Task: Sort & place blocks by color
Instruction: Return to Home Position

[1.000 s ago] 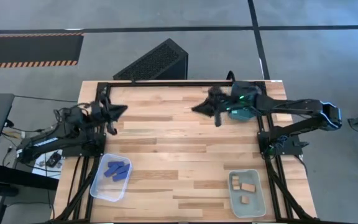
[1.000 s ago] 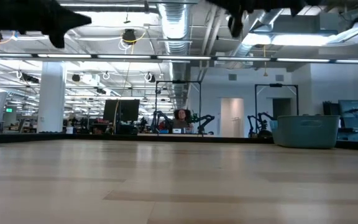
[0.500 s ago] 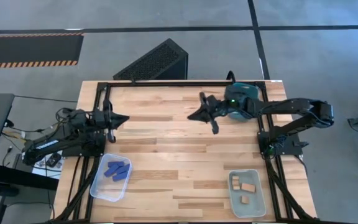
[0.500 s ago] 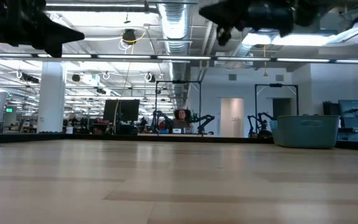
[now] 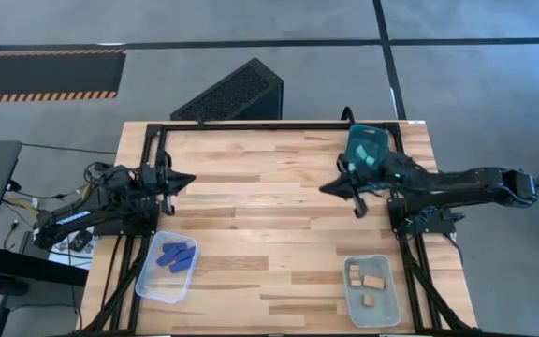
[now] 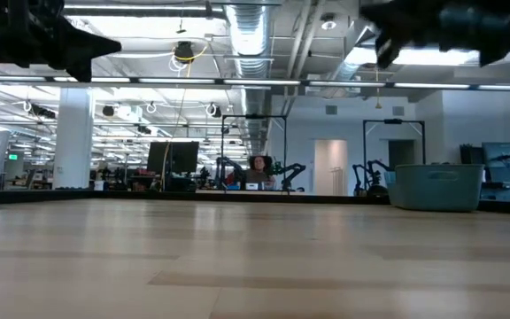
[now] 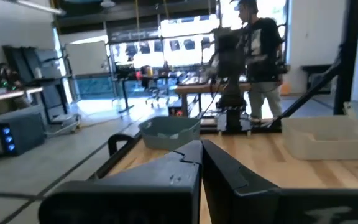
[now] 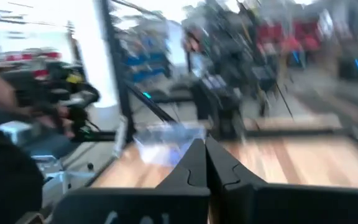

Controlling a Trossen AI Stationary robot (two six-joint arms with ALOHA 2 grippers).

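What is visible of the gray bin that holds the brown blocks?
The gray bin is a small rectangular tray with rounded corners and low walls. It looks like pale gray plastic and is open on top. It stands flat on the wooden table, at the table's lower right corner as the high view shows it. Several brown blocks lie on its floor. Nothing else touches it.
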